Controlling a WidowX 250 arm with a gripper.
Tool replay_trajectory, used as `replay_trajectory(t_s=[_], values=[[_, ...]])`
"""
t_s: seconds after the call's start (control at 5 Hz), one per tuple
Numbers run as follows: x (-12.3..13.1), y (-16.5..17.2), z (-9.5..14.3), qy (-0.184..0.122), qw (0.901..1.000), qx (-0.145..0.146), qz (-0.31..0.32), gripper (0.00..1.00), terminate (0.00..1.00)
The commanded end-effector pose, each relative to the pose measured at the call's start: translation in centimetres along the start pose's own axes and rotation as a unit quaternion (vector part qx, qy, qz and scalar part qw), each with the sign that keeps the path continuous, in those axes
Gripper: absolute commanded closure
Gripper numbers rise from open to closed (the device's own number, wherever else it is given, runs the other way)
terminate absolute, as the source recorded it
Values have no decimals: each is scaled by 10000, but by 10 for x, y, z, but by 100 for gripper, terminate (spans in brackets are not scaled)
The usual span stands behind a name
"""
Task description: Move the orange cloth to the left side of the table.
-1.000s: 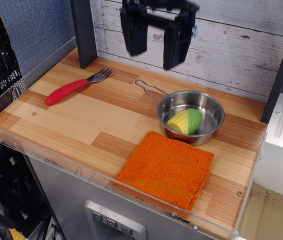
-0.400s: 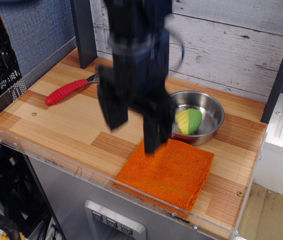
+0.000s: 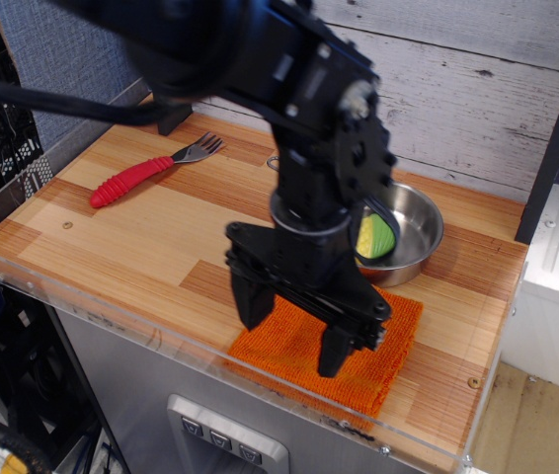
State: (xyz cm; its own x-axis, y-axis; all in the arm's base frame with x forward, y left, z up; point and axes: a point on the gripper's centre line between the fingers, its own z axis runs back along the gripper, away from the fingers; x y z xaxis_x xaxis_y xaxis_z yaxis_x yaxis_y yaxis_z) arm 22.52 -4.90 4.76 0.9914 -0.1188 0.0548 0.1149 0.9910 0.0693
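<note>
Striped wood counter (image 3: 141, 232): orange cloth (image 3: 383, 351) flat at front right; hand (image 3: 292, 334) directly above it, fingers spread wide, holding nothing.

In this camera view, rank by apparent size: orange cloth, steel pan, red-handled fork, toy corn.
1. Bright orange knitted cloth, though the open black gripper hides part of it.
2. Round stainless steel pan, partly hidden by the arm.
3. Fork with red ribbed handle: long but thin.
4. Yellow-green toy corn, mostly covered.

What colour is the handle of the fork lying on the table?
Red. The fork has a ribbed red handle with a metal head, shown clearly in the only view, observation.image.
</note>
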Motion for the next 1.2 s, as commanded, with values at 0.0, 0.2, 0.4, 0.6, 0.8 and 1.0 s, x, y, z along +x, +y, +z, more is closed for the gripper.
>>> replay_trajectory(t_s=[0.0,0.2,0.4,0.6,0.8,1.0], values=[[38,-24,-30,-110,9979,-303,-567,0,0],[42,-23,-45,-210,9967,-389,-686,0,0],[31,-13,-73,26,9929,-358,-1137,0,0],[19,0,-88,208,9892,-146,-1444,0,0],[12,26,-88,405,9917,98,-1216,0,0],[8,65,-94,721,9948,210,-683,0,0]])
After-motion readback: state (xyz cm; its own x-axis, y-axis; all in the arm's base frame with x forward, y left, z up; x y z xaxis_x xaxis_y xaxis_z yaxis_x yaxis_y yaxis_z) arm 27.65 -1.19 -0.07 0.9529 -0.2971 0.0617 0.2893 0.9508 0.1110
